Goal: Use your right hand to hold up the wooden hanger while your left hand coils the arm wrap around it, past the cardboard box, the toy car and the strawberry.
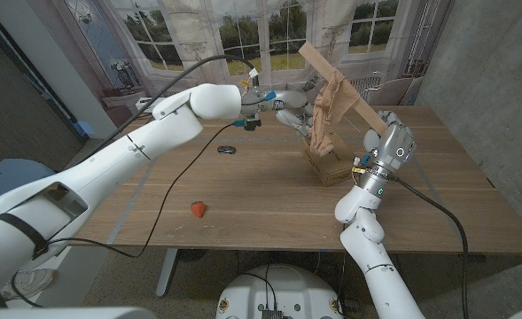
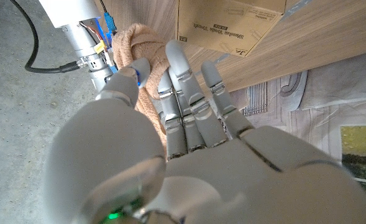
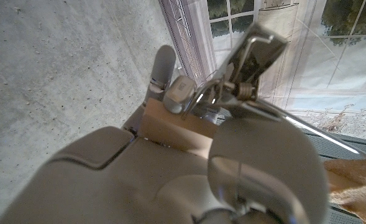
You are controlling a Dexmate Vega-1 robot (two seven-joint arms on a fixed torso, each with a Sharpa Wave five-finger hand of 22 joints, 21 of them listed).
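- While our right hand grips the low end of the wooden hanger, the bar slants up from it toward the far left, well clear of the wooden table.
- From the right wrist camera we see our fingers curled around the wood, with the hanger's metal clip standing up just past them.
- Around the middle of the bar we find the tan arm wrap looped, its free length hanging down onto the cardboard box beneath.
- At the wrap's left side our left hand is raised over the table, its fingers reaching into the fabric.
- Seen along the back of that left hand, our fingers lie side by side against the bunched wrap, and the thumb presses the cloth from the other side, so we hold it pinched.
- Beyond those fingers the box shows its printed label, with the wooden table top beside it.
- Nearer the table's middle we see the small dark toy car, well apart from the box.
- Close to the front edge lies the red strawberry, apart from everything else.
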